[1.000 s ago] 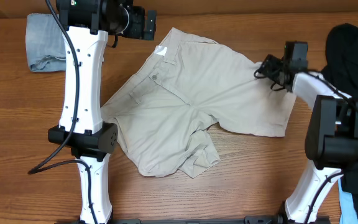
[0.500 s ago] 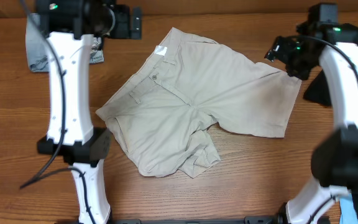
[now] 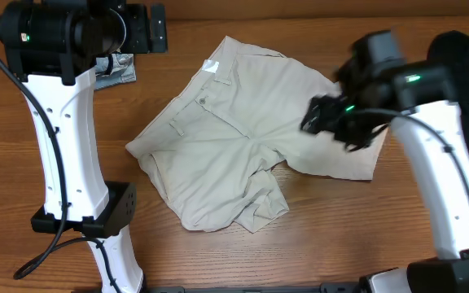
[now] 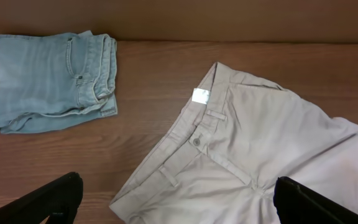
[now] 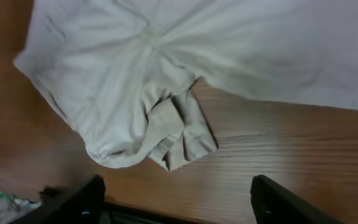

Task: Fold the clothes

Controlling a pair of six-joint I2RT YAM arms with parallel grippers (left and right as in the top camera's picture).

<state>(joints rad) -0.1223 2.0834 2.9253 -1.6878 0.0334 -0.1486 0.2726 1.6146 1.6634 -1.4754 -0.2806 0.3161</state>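
The pale beige shorts (image 3: pixel 243 130) lie spread on the table, waistband to the upper left, with one leg crumpled at the front (image 3: pixel 255 203). The left wrist view shows their white label (image 4: pixel 200 96), their button (image 4: pixel 196 142) and the folded light-blue denim shorts (image 4: pixel 48 81). My left gripper (image 3: pixel 149 28) is open and empty, high above the table at the back left (image 4: pixel 179 208). My right gripper (image 3: pixel 324 118) is open and empty, hovering over the beige shorts' right leg (image 5: pixel 179 202). The crumpled leg shows below it in the right wrist view (image 5: pixel 173 130). The black garment (image 3: pixel 462 65) lies at the far right.
The denim shorts are mostly hidden under my left arm in the overhead view, with only a corner (image 3: pixel 116 72) showing. Bare wooden table (image 3: pixel 332 236) lies in front of the shorts. The arm bases stand at the front left (image 3: pixel 96 212) and front right.
My right arm has swung from the far right edge inward, over the beige shorts' right leg. My left arm has shifted left. The shorts have not moved.
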